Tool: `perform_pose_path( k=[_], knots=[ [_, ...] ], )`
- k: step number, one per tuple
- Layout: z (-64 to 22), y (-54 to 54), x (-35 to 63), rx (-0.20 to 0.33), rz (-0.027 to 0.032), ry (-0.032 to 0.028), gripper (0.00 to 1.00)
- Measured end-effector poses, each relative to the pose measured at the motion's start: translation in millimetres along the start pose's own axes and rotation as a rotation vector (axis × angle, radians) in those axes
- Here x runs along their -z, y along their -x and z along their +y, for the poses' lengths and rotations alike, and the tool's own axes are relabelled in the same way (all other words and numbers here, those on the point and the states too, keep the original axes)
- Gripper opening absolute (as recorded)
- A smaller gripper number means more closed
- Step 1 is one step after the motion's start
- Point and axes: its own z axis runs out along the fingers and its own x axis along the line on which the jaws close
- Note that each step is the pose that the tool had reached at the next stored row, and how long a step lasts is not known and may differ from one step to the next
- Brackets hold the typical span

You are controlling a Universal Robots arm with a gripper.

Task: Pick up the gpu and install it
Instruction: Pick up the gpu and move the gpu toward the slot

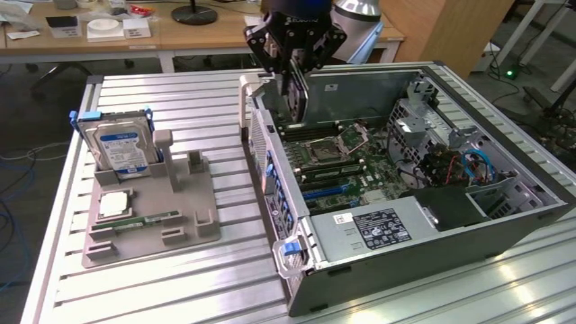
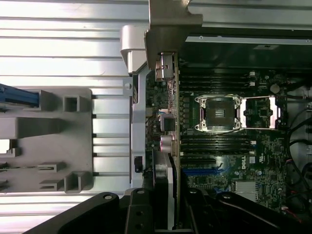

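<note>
I see the gripper (image 1: pixel 295 67) at upper centre of the exterior view, fingers pinched on the gpu (image 1: pixel 297 101). The card hangs vertical, long side level, over the upper-left corner of the open computer case (image 1: pixel 504 202), just inside its perforated rear wall (image 1: pixel 263 145). I can't tell if the lower edge touches the motherboard (image 1: pixel 347 165). From the wrist camera the card is edge-on. Its silvery bracket (image 2: pixel 168 24) is at the end far from the fingers, and the cpu socket (image 2: pixel 219 113) sits near its side. On the left of the exterior frame the grey fixture (image 1: pixel 180 233) holds the upright hard drive (image 1: pixel 121 148) and a flat memory stick (image 1: pixel 144 221), well apart from the card.
</note>
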Motion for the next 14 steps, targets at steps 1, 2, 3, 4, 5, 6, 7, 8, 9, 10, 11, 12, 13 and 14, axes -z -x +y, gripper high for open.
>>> perform_pose_path(
  k=[1,2,3,4,5,6,7,8,9,10,11,12,13,14],
  knots=[
    [0.0,0.6,0.0,0.0,0.0,0.0,0.28],
    [0.0,1.1,0.0,0.0,0.0001,0.0,0.28],
    [0.0,1.6,0.0,0.0,0.0001,0.0,0.28],
    [0.0,2.2,-0.1,0.0,0.0,0.0,0.28],
    [0.1,2.8,-0.1,0.0,0.0001,0.0,0.28],
    [0.1,3.3,-0.1,0.0,0.0001,0.0,0.28],
    [0.1,3.9,-0.1,0.0,0.0,0.0,0.28],
    [0.1,4.5,-0.2,0.0,0.0,0.0001,0.28],
    [0.1,5.0,-0.2,0.0,0.0001,0.0001,0.28],
    [0.1,5.7,-0.2,0.0,0.0001,0.0,0.28],
    [0.1,6.2,-0.2,0.0,0.0,0.0001,0.28],
    [0.1,6.8,-0.2,0.0,0.0001,0.0001,0.28],
    [0.1,7.4,-0.2,0.0,0.0,0.0,0.28],
    [0.1,8.0,-0.3,0.0,0.0,0.0001,0.28]
  ],
)
